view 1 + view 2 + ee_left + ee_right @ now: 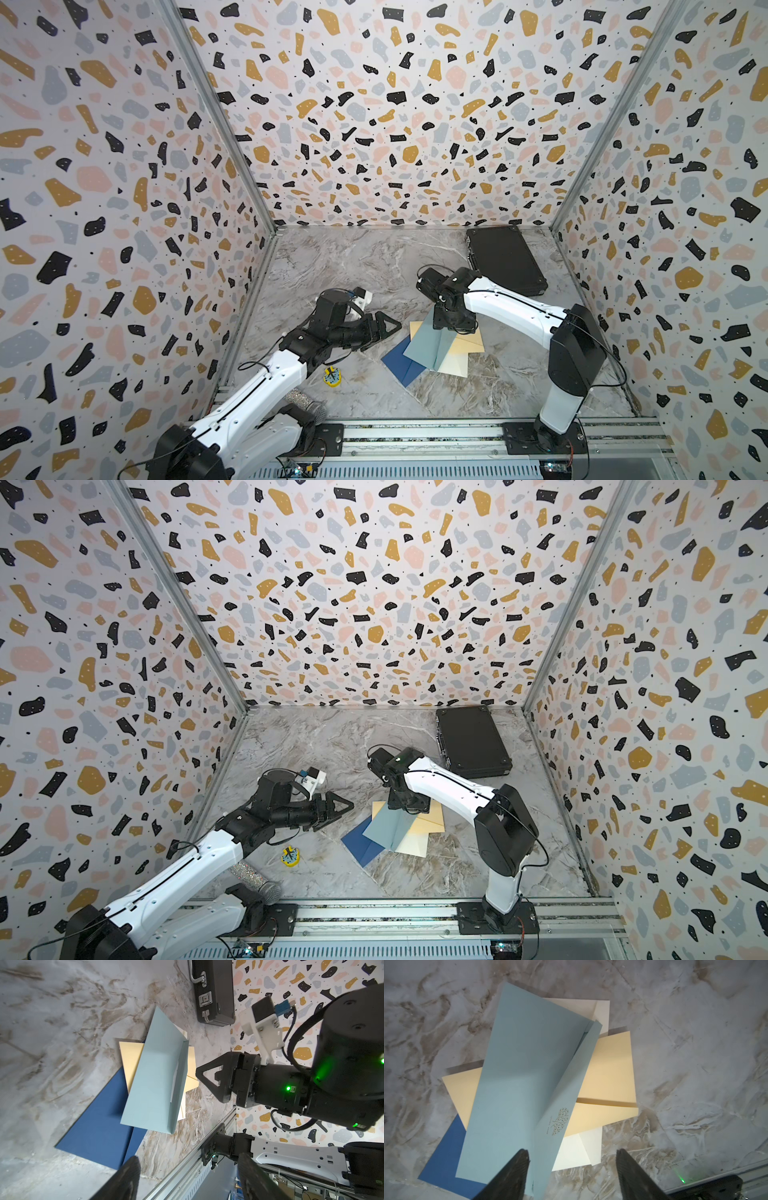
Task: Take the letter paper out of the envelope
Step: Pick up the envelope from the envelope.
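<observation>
Only my right wrist view shows a small gold tree emblem (560,1121) on the pale blue envelope (517,1084). The envelope lies mid-table (353,266), flap half raised, on yellow, cream and navy sheets (608,1068). The right fingers (512,1169) stand apart above its 12 o'clock end, with nothing between them. The left fingers (128,1174) are at 9 o'clock, apart and empty.

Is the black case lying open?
No, the case lies shut in the left wrist view, with its lid down against its base.
</observation>
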